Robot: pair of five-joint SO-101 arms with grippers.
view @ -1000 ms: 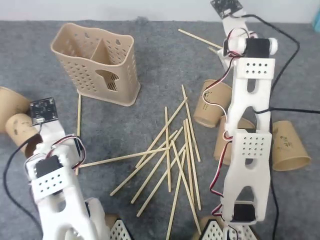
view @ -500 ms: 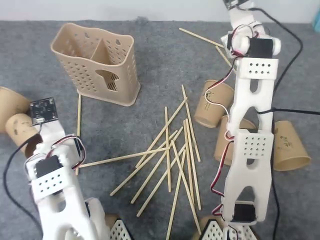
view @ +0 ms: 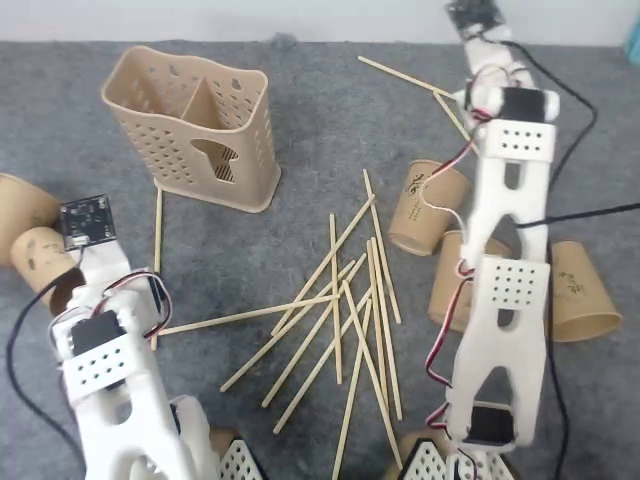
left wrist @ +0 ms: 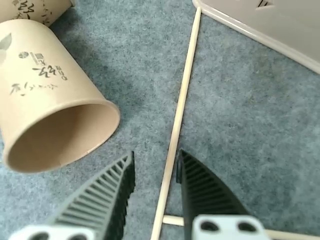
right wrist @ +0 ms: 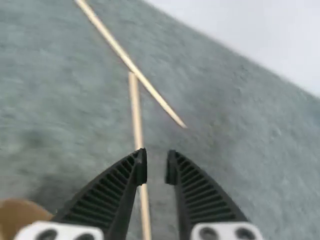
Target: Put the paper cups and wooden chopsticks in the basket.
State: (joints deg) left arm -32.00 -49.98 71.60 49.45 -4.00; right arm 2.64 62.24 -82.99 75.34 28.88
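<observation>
Chopstick (right wrist: 134, 100) under and ahead of right gripper (right wrist: 156, 157), lengthwise along its reach, by far right corner of table (view: 580, 70); jaws narrowly parted, gripping nothing.

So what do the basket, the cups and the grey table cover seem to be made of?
Basket: probably moulded plastic, matte tan, with neat punched slots.
Cups: brown paper, matte, with a rolled rim and printing on the side.
Table cover: likely felt or short carpet, going by its fuzzy grey nap.
</observation>
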